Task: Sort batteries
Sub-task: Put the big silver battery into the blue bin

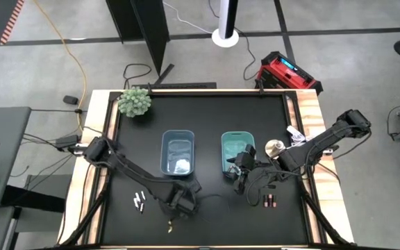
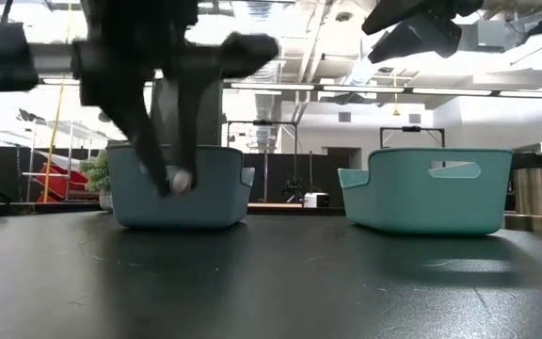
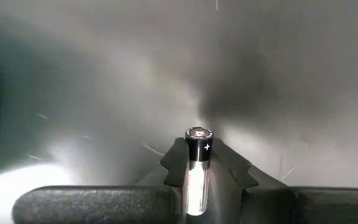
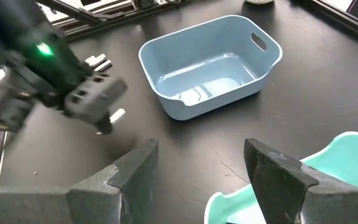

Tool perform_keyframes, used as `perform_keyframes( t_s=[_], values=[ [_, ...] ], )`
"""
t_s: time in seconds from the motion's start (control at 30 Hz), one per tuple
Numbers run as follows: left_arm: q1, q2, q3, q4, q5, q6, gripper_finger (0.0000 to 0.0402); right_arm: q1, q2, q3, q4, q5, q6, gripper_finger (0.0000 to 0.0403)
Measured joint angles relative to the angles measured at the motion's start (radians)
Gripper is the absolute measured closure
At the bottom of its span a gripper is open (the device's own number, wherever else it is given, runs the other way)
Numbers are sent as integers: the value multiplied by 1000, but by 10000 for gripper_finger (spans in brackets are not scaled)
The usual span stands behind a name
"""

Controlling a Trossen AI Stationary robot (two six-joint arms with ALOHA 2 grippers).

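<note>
The left gripper [image 1: 184, 203] hangs near the front of the black table [image 1: 207, 111], just in front of the blue bin [image 1: 178, 153], and its jaws are clamped on a silver battery [image 3: 197, 168] — the wrist view shows it pinched between the dark fingers [image 3: 235, 171], black cap with a plus mark pointing out over the tabletop. From table height the same battery shows as a pale round end [image 2: 181, 181] at the fingertips, held up off the surface in front of the blue bin [image 2: 179, 186].

The right gripper [image 1: 240, 169] sits at the near edge of the teal bin [image 1: 238, 151], jaws wide apart with nothing between them; its wrist view looks past the two fingers [image 4: 135, 168] at the blue bin [image 4: 210, 65] and at the left arm holding its battery [image 4: 117, 116].

Other batteries lie loose on the table — a few whitish ones [image 1: 139, 201] to the left of the left gripper, and a small dark pair [image 1: 269, 201] in front of the right gripper. The blue bin [image 1: 181, 165] is empty, with light shining on its floor. A green plant [image 1: 135, 102] stands at the far left corner.
</note>
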Motion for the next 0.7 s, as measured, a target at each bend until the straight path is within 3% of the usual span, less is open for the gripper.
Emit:
perform_keyframes(
  t_s=[0.13, 0.37, 0.7],
  values=[
    [-14, -58, 17, 43, 0, -1, 366, 0, 0, 0, 1, 0, 0, 149],
    [21, -268, -58, 144, -9, -93, 366, 0, 0, 0, 1, 0, 0, 149],
    [237, -566, -375, 229, -38, -297, 366, 0, 0, 0, 0, 0, -3, 149]
  ],
)
